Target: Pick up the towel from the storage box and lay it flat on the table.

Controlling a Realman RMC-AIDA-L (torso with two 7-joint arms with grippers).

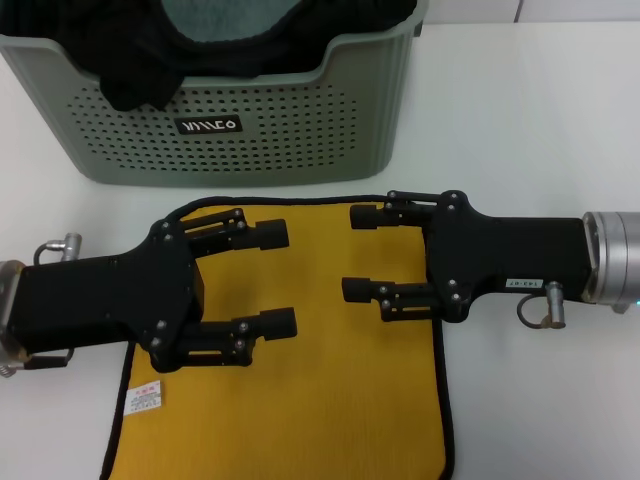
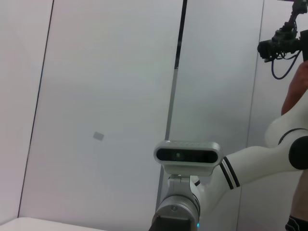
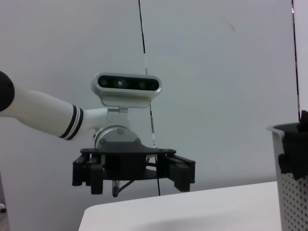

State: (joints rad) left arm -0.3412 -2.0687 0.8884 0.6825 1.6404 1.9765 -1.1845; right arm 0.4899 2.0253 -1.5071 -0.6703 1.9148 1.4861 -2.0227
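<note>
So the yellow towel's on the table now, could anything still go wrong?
Possibly. The left gripper and right gripper hang open right over the towel, too high to snag the fleece and rumple it when they pull away. The towel's far edge lies close to the storage box, so dragging might bunch it there. Its near end runs out of view.

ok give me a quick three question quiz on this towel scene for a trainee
1. True or false: the towel lies spread on the table.
2. What remains in the storage box?
A. a black cloth and a teal-grey cloth
B. nothing
C. a bottle
3. Fill in: both the left gripper and right gripper are ____.

Key: 1 true; 2 A, black cloth, teal-grey cloth; 3 open, above the towel.
</note>
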